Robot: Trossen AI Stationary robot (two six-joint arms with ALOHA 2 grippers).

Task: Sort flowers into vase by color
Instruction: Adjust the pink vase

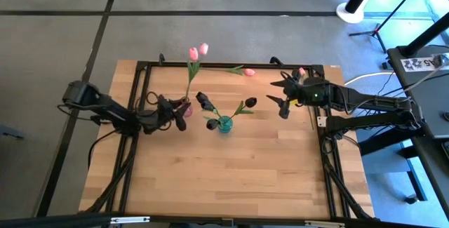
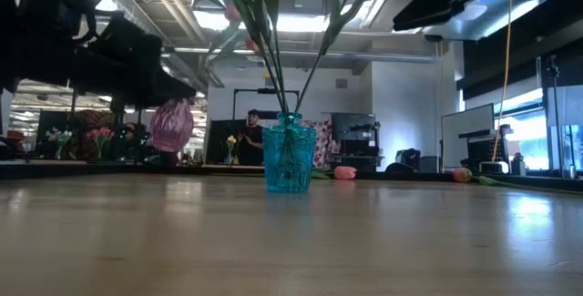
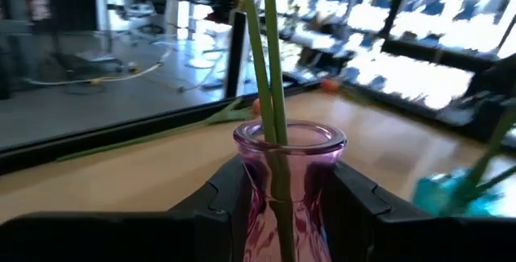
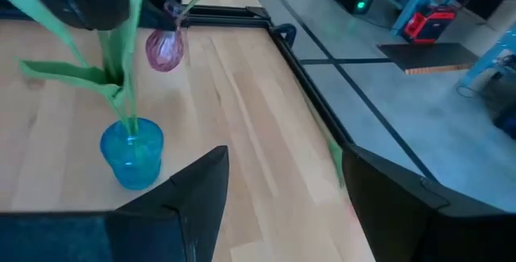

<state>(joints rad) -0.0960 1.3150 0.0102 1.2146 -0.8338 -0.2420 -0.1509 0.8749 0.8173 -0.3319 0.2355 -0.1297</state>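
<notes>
Worktop (image 1: 231, 165): pale wood planks, black frame edging.
Room: grey floor, a person standing far back.
Left hand (image 3: 278, 205): gripping the pink vase (image 3: 289, 183) holding pink flowers (image 1: 198, 51).
Right hand (image 1: 280, 96): hovering spread, empty.
Blue vase (image 2: 290, 165): holding dark flowers (image 1: 226, 108).

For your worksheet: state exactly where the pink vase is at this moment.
In the high view the pink vase sits left of centre, held between the jaws of the left gripper, just left of the blue vase; it holds two pink tulips.

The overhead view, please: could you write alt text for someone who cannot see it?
Seen from above, the left gripper clasps a pink vase holding pink tulips, beside a blue vase of dark tulips. The right gripper hovers nearby over the wooden table.
</notes>
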